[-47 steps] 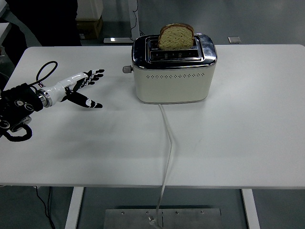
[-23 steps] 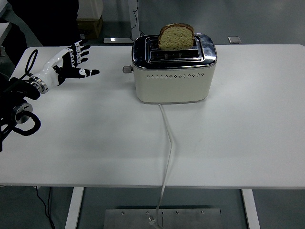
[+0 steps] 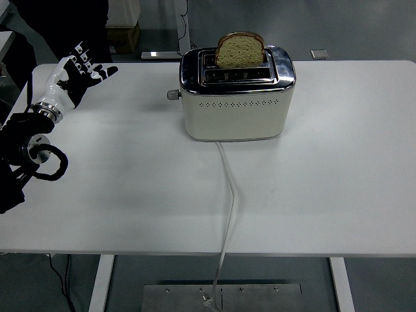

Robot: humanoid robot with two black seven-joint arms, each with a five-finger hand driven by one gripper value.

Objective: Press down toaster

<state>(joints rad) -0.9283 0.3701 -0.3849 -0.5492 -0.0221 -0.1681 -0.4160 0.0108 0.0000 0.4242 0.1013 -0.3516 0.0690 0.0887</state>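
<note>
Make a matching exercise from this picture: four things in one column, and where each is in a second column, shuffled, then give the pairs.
Things:
1. bread slice
2. left hand
3. white power cord
4. toaster lever knob

Places:
A. raised over the table's far left corner, fingers spread
B. sticking up out of the toaster's slot
C. on the toaster's left end
D. running from the toaster's front over the table's near edge

Pairs: 1-B, 2-A, 3-D, 4-C
</note>
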